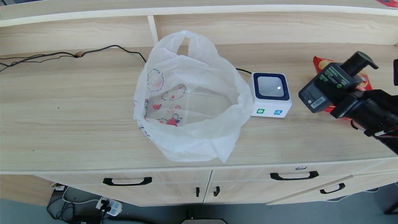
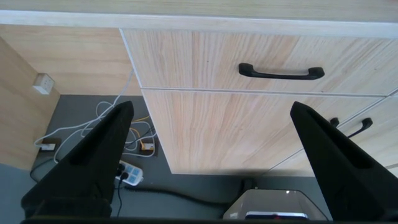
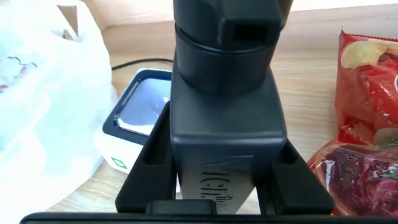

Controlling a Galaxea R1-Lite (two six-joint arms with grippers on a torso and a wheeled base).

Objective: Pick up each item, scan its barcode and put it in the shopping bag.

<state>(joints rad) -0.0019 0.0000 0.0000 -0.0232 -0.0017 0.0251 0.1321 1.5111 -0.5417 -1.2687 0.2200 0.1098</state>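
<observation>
Bottle (image 1: 329, 81), clamped in the right gripper (image 1: 341, 100), should swing left until its barcode (image 1: 317, 101) squarely faces the scanner (image 1: 270, 93) and pause there; left gripper (image 2: 211, 111) hangs wide open.

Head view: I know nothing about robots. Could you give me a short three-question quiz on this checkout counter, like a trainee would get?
1. True or false: the scanner stands on the robot's left side of the shopping bag.
2. What does the right gripper hold? A) a banana B) a dark pump bottle C) nothing
3. Fill in: the left gripper is ____ (open or shut).
Key: 1 false; 2 B; 3 open.
</observation>
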